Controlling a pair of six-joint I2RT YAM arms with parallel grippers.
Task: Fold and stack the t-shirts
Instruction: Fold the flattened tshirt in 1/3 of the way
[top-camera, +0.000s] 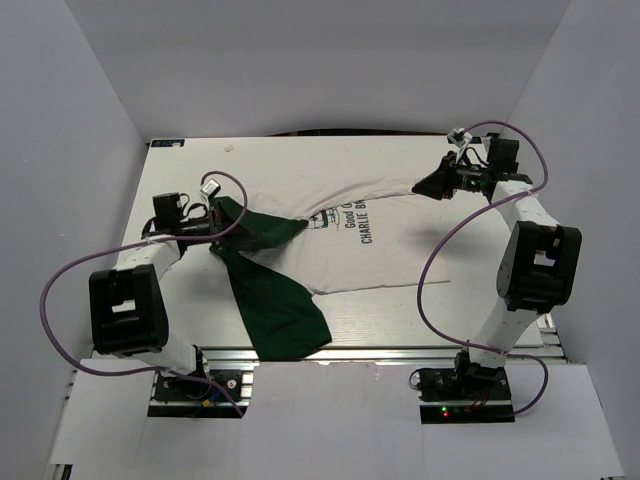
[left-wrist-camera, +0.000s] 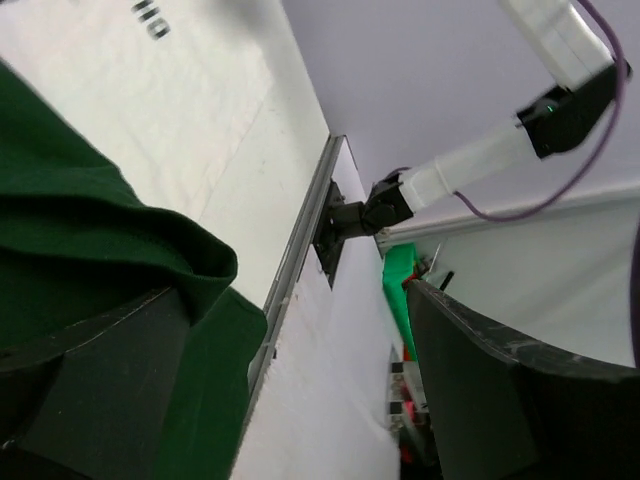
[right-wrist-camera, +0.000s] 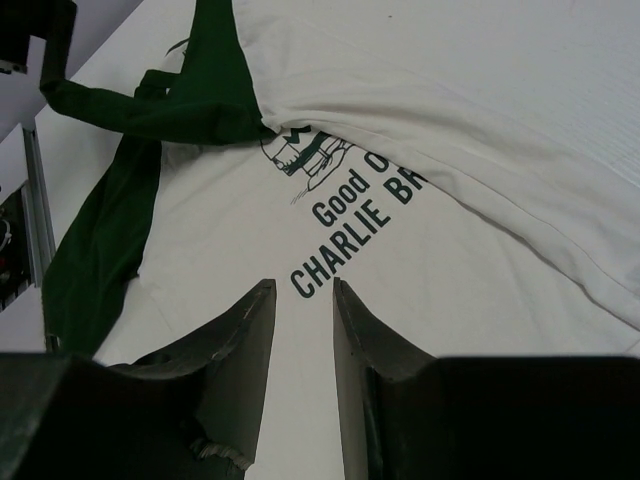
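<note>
The t-shirt (top-camera: 385, 245) lies on the table, white body in the middle, black "Charlie Brown" text and a small cartoon figure facing up. Its dark green sleeve cloth (top-camera: 275, 300) spreads to the left and front. My left gripper (top-camera: 215, 215) is at the shirt's left end. In the left wrist view it (left-wrist-camera: 300, 290) stands wide open, with green cloth (left-wrist-camera: 90, 250) bunched over one finger (left-wrist-camera: 100, 400). My right gripper (top-camera: 437, 184) is at the shirt's far right corner. In the right wrist view it (right-wrist-camera: 303, 283) hovers over the print (right-wrist-camera: 350, 215) with a narrow gap and nothing between the fingers.
The white table (top-camera: 200, 160) is walled in by grey panels on three sides. Its metal front rail (top-camera: 400, 352) runs along the near edge, also seen in the left wrist view (left-wrist-camera: 300, 240). The arm bases (top-camera: 465, 395) sit below the rail. Purple cables loop beside both arms.
</note>
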